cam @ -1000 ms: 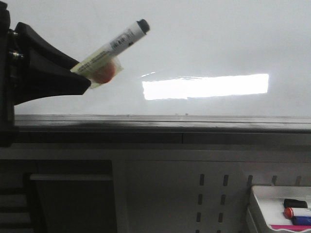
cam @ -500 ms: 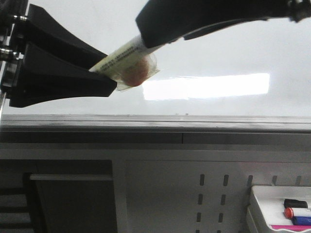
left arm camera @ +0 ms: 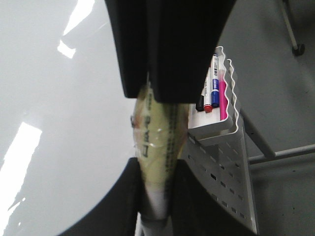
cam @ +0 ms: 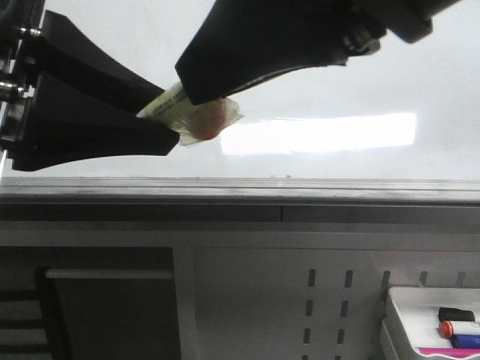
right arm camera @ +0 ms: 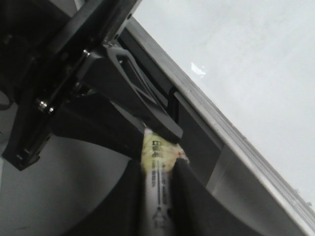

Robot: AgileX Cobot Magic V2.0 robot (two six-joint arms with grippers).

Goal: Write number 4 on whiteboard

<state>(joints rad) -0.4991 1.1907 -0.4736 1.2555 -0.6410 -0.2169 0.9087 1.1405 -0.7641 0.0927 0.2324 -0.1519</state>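
The whiteboard (cam: 337,67) fills the upper front view, with a bright glare patch (cam: 322,133) and a grey bottom rail (cam: 300,191). No number 4 shows on it. My left gripper (cam: 166,114) reaches in from the left, shut on a white marker (cam: 166,105) wrapped in yellowish tape with an orange lump (cam: 208,120). My right gripper (cam: 189,88) comes from the upper right and covers the marker's back end. In the left wrist view the marker (left arm camera: 157,142) sits between the left gripper's (left arm camera: 156,164) fingers. In the right wrist view the right gripper (right arm camera: 157,167) is shut around the marker (right arm camera: 156,196).
A small white tray (cam: 431,322) with coloured markers sits at the lower right; it also shows in the left wrist view (left arm camera: 216,130). A grey perforated panel (cam: 330,300) lies below the rail. A dark opening (cam: 105,307) is at the lower left.
My right gripper came in from the upper right and slid down over the marker's back end toward the left gripper. The left gripper shifted slightly right, still holding the marker.
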